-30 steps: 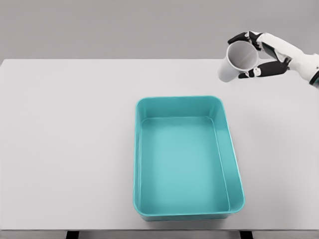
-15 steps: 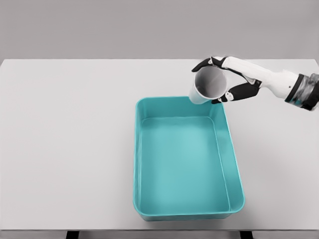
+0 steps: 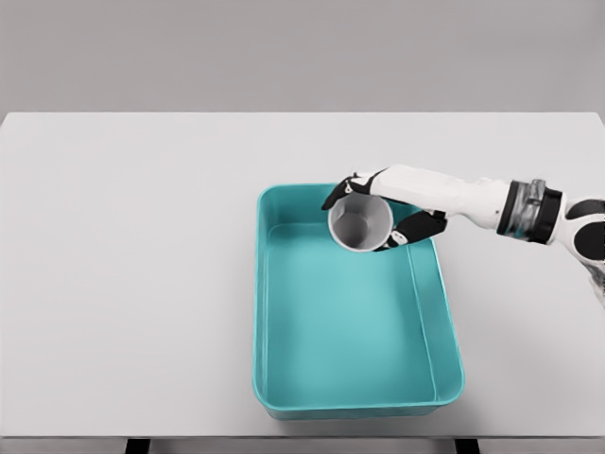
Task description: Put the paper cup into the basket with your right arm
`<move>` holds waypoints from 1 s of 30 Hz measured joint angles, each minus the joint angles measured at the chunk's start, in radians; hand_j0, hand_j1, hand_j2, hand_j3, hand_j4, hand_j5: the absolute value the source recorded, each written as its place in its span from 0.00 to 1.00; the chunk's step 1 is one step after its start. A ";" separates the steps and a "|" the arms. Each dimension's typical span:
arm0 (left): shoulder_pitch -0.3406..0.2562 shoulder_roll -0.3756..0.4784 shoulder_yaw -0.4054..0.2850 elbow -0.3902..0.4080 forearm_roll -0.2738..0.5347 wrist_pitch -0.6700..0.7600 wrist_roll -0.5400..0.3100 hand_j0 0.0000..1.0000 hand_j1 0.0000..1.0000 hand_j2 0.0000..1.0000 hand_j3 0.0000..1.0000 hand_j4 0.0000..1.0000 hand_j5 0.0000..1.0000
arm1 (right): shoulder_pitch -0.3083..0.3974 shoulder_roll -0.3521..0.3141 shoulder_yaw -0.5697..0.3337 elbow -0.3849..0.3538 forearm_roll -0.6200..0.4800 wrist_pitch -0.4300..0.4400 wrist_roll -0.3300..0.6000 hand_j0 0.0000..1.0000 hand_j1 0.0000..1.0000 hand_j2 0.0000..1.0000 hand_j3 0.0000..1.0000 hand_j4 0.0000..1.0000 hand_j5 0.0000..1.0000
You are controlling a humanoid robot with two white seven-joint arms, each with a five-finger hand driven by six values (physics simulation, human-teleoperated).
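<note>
Right hand (image 3: 383, 210), black fingers (image 3: 338, 194) curled tight around white paper cup (image 3: 360, 224). Cup's open mouth faced the camera, over the far end of the teal rectangular plastic basket (image 3: 264, 312) on the white table (image 3: 132, 265).

Wide white table (image 3: 132, 284), plain grey wall (image 3: 284, 52) behind, soft even light

Even, bright, diffuse light with no clear source fills the render — the table (image 3: 123, 284) reads near-white without glare, shadows are faint, seen only as soft shading inside the basket (image 3: 267, 312) — and the picture is slightly soft, with no edge distortion.
</note>
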 measured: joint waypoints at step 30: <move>0.000 0.000 0.000 0.000 0.000 0.000 0.000 1.00 1.00 1.00 1.00 1.00 1.00 | -0.002 0.026 0.099 -0.004 0.252 -0.021 0.001 1.00 1.00 1.00 1.00 1.00 1.00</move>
